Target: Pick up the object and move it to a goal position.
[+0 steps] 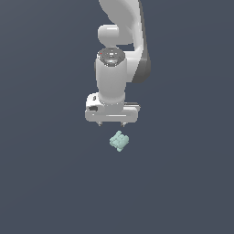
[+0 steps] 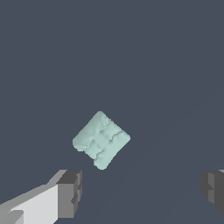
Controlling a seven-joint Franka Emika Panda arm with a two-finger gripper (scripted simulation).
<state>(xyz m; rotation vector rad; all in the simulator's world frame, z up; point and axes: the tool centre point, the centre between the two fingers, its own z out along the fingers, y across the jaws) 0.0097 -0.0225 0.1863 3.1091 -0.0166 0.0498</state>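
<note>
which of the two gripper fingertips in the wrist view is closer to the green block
The dark grey fingertip on the white finger: the pale mint-green bumpy block sits just past it, while the other fingertip stands far off at the picture's edge.

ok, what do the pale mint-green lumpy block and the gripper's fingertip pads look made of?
Pale mint-green lumpy block: matte and rounded-bumpy, no glints; maybe soft foam or rubber, but a render leaves that open. Dark grey ribbed fingertip pads of the white gripper: dull, rubber-like; the white finger bodies look like smooth plastic.

Flat, even simulator light (no cast shadows or glare), both views sharp and undistorted.
</note>
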